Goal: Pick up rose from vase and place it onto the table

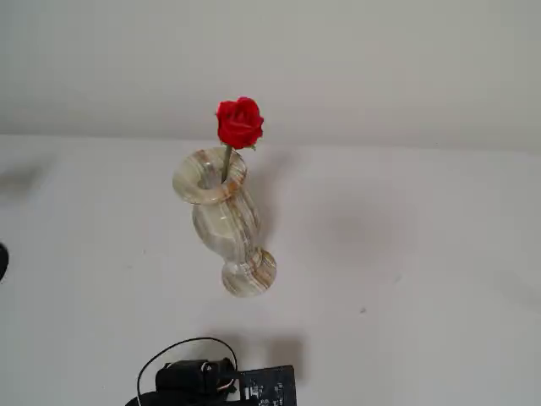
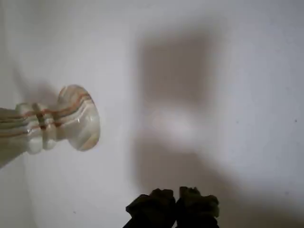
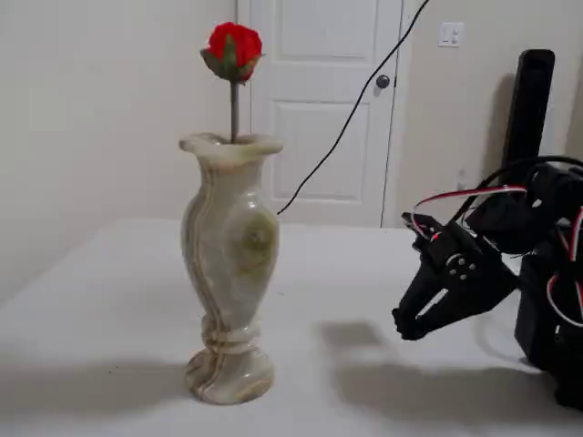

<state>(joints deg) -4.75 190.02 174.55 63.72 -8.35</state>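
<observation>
Your arm's black two-finger gripper (image 3: 407,325) hung with its dark fingertips (image 2: 156,202) pressed together and nothing between them, poised above the plain white table (image 3: 109,300) and well apart from the flower it was sent for. In the wrist view the closed tips (image 2: 197,203) sat at the bottom edge over their own soft shadow, with only the round foot of the curvy cream-and-tan marbled stone vase (image 2: 71,121) showing off to the left. In a fixed view taken from the side, the gripper pointed down and to the left, clear of the surface, its red, white and black wires trailing back to the black arm at the right edge. The vase (image 3: 230,273) stood upright on the table to the left of the gripper, untouched. The artificial rose, a small bright red bloom on a thin grey-green stem (image 3: 233,50), stood in the vase's flared mouth, bloom above the rim and stem nearly vertical. In a fixed view from above, the rose (image 1: 239,123) leaned against the far side of the vase rim (image 1: 210,179), and part of the black arm and a circuit board showed at the bottom edge. A white panelled door (image 3: 323,100) and a black cable (image 3: 351,118) stood behind the scene.
</observation>
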